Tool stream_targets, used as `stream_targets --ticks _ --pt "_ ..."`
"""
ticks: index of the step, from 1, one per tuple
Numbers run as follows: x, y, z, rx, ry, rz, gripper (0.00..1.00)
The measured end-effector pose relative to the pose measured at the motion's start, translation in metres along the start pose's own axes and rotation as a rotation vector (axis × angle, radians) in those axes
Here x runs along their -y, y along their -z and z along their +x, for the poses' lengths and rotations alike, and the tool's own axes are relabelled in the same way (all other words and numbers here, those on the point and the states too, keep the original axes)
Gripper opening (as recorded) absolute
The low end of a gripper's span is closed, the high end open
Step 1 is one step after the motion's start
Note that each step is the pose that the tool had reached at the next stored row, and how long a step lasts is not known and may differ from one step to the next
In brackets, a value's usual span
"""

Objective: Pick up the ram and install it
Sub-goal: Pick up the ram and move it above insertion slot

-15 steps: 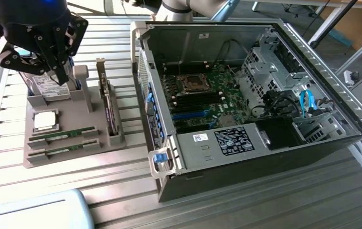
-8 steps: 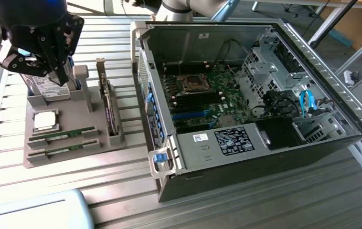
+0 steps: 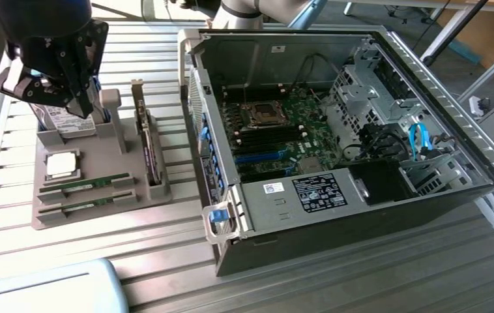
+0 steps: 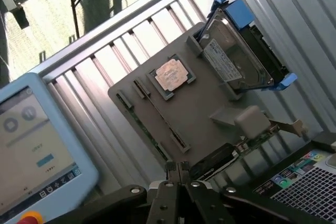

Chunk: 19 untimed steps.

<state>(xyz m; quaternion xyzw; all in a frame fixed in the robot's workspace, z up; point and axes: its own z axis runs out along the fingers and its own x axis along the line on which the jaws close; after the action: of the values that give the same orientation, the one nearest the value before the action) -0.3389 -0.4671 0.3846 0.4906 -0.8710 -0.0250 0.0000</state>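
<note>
Item: black angular metal gripper [image 4: 178, 169], matte finish. Its two flat dark fingers [image 4: 163, 203] are narrowing toward the tips. Round silver screw heads [image 4: 131, 190] are sitting along the black linkage bars, one at each joint. In the exterior view the faceted black housing [image 3: 56, 45] is showing small pale dots across its panels. Pale grey tubular arm segment [image 3: 245, 10], smooth and rounded, is catching the light.

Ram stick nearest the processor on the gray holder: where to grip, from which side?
Probably mid-length on the ram stick, claw across its thin faces, coming straight down: it stands on edge in the holder, top edge exposed, end blocks covering both ends.
</note>
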Motion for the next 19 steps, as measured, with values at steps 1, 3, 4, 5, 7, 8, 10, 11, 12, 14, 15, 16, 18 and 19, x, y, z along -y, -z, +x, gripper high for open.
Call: stream_targets --ticks 1,3,4,5,7,8,10,11,12,14,15,16,18,19 --pt "0.0000 -0.0002 0.0000 -0.0008 0.019 -0.0005 0.11" --pt "0.0001 -0.0005 0.0000 -0.0024 0.054 -0.0014 0.11" --pt "0.0001 -0.0008 0.0000 -0.0031 0.072 -0.0017 0.11" --pt "0.0001 -0.0009 0.0000 -0.0040 0.090 -0.0022 0.11" --pt "0.0001 -0.0014 0.0000 -0.0057 0.131 -0.0032 0.11" --pt "0.0001 -0.0016 0.0000 -0.0065 0.149 -0.0037 0.11" --pt "0.0001 -0.0021 0.0000 -0.0085 0.195 -0.0048 0.11" --pt "0.0001 -0.0023 0.0001 -0.0096 0.217 -0.0054 0.11" --pt "0.0001 -0.0025 0.0001 -0.0105 0.236 -0.0058 0.11" --pt "0.0002 -0.0030 0.0001 -0.0123 0.277 -0.0067 0.11" --pt "0.0002 -0.0033 0.0001 -0.0132 0.296 -0.0071 0.11" --pt "0.0002 -0.0034 0.0001 -0.0140 0.314 -0.0075 0.11" --pt "0.0002 -0.0038 0.0001 -0.0156 0.349 -0.0084 0.11" --pt "0.0002 -0.0041 0.0001 -0.0164 0.368 -0.0089 0.11"
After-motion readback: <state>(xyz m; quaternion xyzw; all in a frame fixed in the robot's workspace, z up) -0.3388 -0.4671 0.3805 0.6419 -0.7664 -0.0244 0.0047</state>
